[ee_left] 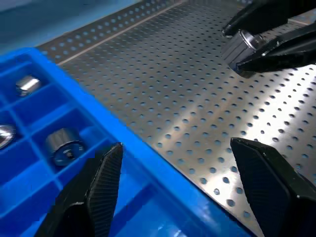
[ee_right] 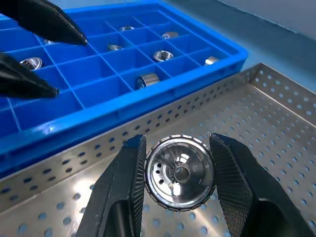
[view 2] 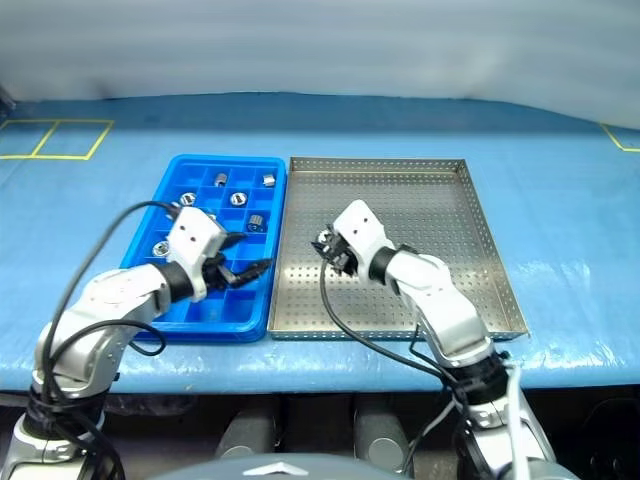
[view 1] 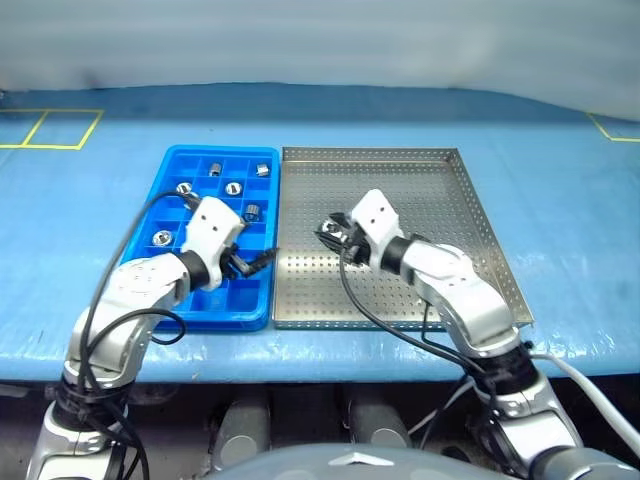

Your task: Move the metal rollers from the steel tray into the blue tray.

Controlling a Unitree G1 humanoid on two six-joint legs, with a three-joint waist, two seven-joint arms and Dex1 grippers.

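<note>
**Roller pinched across its rim, held above the steel tray**

My right gripper [ee_right: 177, 173] is closed on one of the metal rollers [ee_right: 179, 172], a finger on either side of its ribbed outer wall, with the open end and dark centre hole facing my wrist camera. I'm holding it over the steel tray [view 1: 450, 200], near that tray's left rim, just beside the blue tray [view 1: 170, 170].

It's a short, stiff piece of shiny metal, so I judge it dense for its size and in no danger of crushing. The worry is slip: polished steel against hard black fingers. The fine ribbing round the rim should give some bite, and a grip straight across the widest part looks like the right place to hold it. Off centre, I'd expect it to squirt out sideways, and being round it would likely roll off across the perforated floor.

My left gripper [view 1: 250, 262] hangs open and empty over the blue tray's right edge, toward its near corner.

At least seven rollers already sit in the blue tray's compartments, toward the far end, one to a cell. The cells nearest me look free. The walls are low, so I'd set this one down rather than drop it, since it could bounce.
</note>
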